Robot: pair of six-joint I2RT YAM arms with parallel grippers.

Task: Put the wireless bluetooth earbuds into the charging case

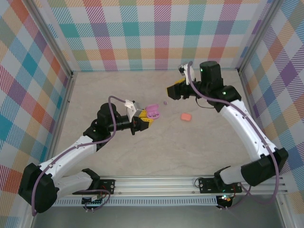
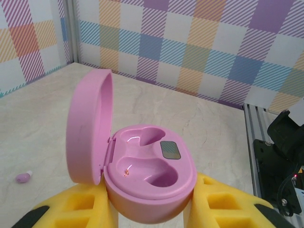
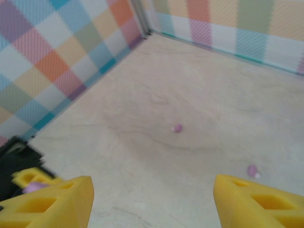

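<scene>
Two purple earbuds (image 3: 177, 127) lie loose on the bare counter (image 3: 199, 85), apart from each other and well clear of the checkered walls (image 3: 42, 71). In the top view one purple earbud (image 1: 165, 102) sits mid-counter, between the two hands and touching neither.

The pink charging case (image 2: 152, 175) stands off the counter with its lid swung open and upright. Both wells are empty. The left hand (image 1: 145, 118) is closed narrowly on the case body, with a yellow finger (image 2: 228, 204) on either side.

A salmon case (image 1: 185, 117) rests alone on the counter, near the pink case but apart from it.

The right hand (image 1: 172, 90) hangs toward the far edge, its jaws wide with nothing between them.

Open counter surrounds the loose pieces on every side. The aluminium rail (image 1: 161, 183) runs along the near edge.
</scene>
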